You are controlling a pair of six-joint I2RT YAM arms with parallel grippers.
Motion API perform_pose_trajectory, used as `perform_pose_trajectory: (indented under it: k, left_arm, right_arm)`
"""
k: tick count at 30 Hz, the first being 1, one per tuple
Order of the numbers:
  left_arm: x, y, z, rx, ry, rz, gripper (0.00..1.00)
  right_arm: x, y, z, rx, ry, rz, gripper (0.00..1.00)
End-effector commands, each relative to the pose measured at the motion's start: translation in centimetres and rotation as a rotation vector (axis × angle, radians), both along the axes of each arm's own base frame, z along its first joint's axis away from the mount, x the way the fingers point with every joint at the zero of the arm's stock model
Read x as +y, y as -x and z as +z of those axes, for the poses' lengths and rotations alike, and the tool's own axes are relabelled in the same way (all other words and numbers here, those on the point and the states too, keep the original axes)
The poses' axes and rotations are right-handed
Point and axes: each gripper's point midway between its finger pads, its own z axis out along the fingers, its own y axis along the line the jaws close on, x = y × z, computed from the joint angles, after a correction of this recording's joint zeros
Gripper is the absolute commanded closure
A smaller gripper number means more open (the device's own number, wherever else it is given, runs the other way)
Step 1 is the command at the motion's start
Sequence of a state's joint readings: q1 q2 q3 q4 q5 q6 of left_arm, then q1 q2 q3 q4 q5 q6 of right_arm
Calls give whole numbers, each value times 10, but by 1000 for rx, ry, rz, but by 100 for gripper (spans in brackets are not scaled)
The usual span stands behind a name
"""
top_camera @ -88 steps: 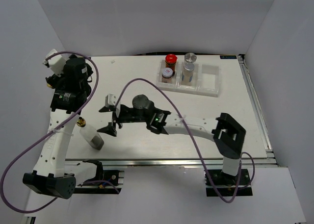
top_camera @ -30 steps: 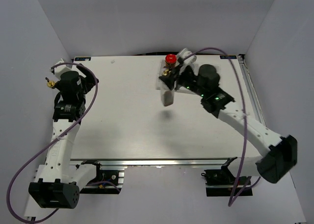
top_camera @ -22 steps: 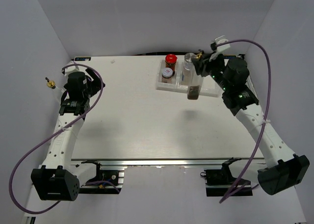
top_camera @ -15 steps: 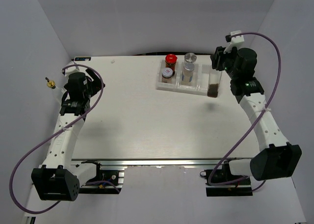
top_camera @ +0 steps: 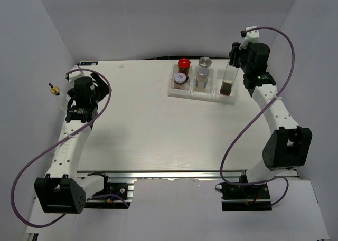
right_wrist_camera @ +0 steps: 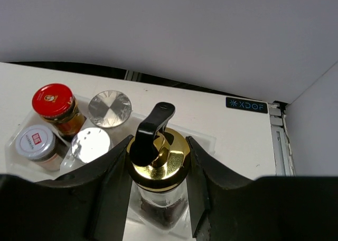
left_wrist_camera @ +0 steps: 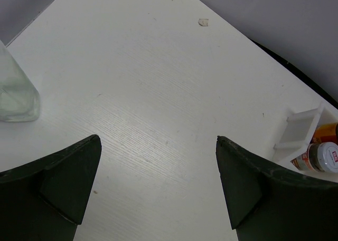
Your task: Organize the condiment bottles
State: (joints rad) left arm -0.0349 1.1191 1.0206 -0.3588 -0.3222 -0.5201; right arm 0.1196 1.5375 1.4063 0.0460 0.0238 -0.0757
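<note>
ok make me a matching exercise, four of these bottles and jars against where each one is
Things
1. dark red-capped glass jar
2. slim gold-capped bottle with dark bottom
3. slim all-clear glass bottle
4. short pale-lidded jar

Places
A. over the right compartment of the white tray, in the right gripper
B. far left of the table, outside the tray
C. left compartment, near end
D. left compartment, far end

Pairs: 1-D, 2-A, 3-B, 4-C

The tray (top_camera: 196, 95) sits at the far edge of the table (top_camera: 148, 130), right of centre. In its left compartment a short jar (top_camera: 180, 79) stands before a taller jar (top_camera: 184, 66). A capped bottle (top_camera: 202, 75) stands in the middle one. A pump bottle (top_camera: 227, 83) is held over the right compartment, between the fingers of the right hand (right_wrist_camera: 158, 156). At the table's left edge a slim bottle (left_wrist_camera: 16, 90) stands just left of the left hand (left_wrist_camera: 157, 146).
</note>
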Motion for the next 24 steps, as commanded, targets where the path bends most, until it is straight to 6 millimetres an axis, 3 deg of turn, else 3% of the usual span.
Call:
perform_pose_trajectory:
  k: [1,4,7,16,21,24]
  left_arm:
    - [4,-2,13,-40,-10,23,2]
    - [6,-1,15,-38,-18,32,2]
    - [8,-1,12,-25,-29,39,2]
    - [5,-5,10,-11,-25,19,2]
    - [5,-2,13,-30,-21,26,2]
    - [8,-1,10,-8,-28,38,2]
  right_arm:
    - [-10,-13,98,-303,-10,-30,100]
    - [-1,-31,82,-276,-11,38,100]
    - [3,-41,83,-299,6,81,100]
    - [24,-79,58,-349,86,225,100]
    - [26,-85,49,-367,115,239,100]
    - [25,-88,33,-349,123,240,100]
